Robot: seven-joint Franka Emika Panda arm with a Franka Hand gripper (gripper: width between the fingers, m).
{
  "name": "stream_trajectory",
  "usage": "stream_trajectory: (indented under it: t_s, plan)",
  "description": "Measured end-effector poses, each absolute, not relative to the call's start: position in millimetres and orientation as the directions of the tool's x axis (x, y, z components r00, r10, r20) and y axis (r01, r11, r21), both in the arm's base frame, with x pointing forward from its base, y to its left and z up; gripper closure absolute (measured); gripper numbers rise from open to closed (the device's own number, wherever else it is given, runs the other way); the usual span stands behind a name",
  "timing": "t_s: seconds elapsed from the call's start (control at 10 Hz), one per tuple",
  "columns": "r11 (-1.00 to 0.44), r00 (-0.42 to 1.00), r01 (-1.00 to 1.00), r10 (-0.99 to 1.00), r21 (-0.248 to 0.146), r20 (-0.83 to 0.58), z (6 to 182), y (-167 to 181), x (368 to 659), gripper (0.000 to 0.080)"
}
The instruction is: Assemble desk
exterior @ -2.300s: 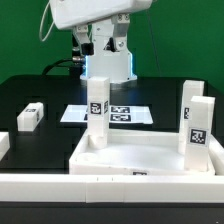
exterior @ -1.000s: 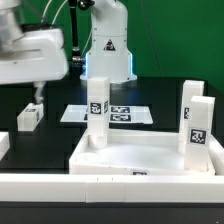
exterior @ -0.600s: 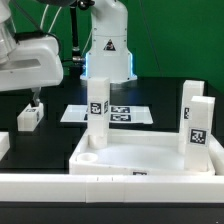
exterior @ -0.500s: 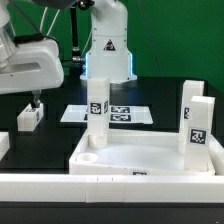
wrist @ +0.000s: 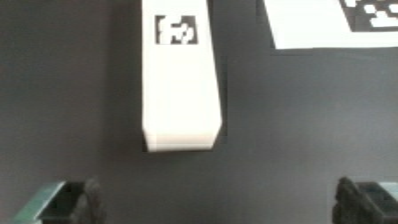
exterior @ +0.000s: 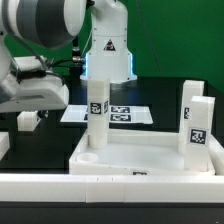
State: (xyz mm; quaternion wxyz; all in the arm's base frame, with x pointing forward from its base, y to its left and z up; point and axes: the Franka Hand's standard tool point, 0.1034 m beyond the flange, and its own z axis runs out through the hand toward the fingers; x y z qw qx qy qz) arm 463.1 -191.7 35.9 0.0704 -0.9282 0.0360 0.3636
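While the arm's bulk fills the exterior view's left, a loose leg (exterior: 28,120) lies on the black table just under it, and three legs stand in the tabletop panel (exterior: 140,160) well apart from the gripper.

At the wrist, the gripper (wrist: 215,205) stands wide and empty, the leg's blunt end (wrist: 182,100) just ahead between its fingers. It looks light, rigid and smooth; clamp the flat sides squarely.
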Motion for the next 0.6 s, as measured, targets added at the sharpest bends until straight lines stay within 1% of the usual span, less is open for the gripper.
stream_trajectory:
  t_s: [0.2,0.3,0.4,0.5,0.6]
  plan:
    - [-0.987,0.727,-0.124,-0.018,-0.105,-0.686,34.7,-192.7,460.1,0.0151]
    - [-0.978,0.662,-0.17,-0.024,-0.119,-0.749,31.2,-194.8,439.7,0.0151]
    - [-0.976,0.642,-0.182,-0.024,-0.121,-0.766,21.3,-195.1,430.0,0.0151]
    - [-0.973,0.621,-0.191,-0.019,-0.127,-0.784,16.4,-187.3,418.3,0.0151]
    - [-0.97,0.604,-0.211,-0.029,-0.124,-0.797,12.6,-184.3,408.2,0.0151]
